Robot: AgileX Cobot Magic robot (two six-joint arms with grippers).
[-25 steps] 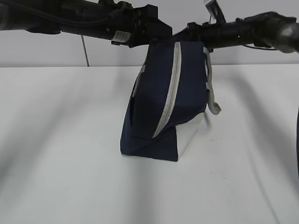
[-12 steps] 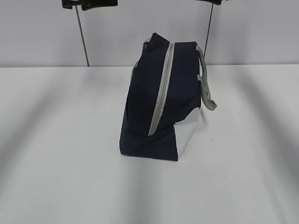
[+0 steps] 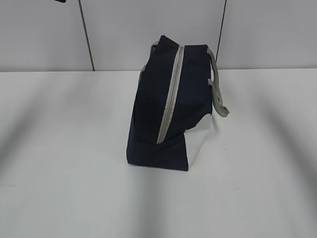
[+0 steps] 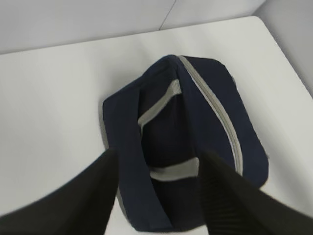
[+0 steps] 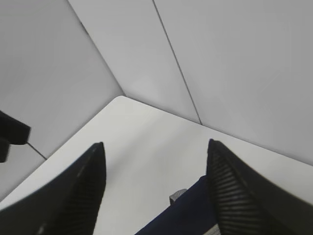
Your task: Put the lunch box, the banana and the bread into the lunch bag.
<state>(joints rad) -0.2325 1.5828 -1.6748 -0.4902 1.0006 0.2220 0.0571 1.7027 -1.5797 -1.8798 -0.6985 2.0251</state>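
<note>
Left gripper hangs above the lunch bag, jaws apart, nothing between them. Right gripper likewise spread and empty, high up and pointing toward the far table corner; a navy bag edge shows at the bottom of its view. Lunch bag stands upright mid-table, grey zipper closed, grey handle drooping on its right side. Box, banana, bread not visible.

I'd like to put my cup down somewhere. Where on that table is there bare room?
Bare white table lies left of the lunch bag, in front of it toward the camera, and to its right past the hanging grey strap. Only the middle, where the bag stands, is taken.
</note>
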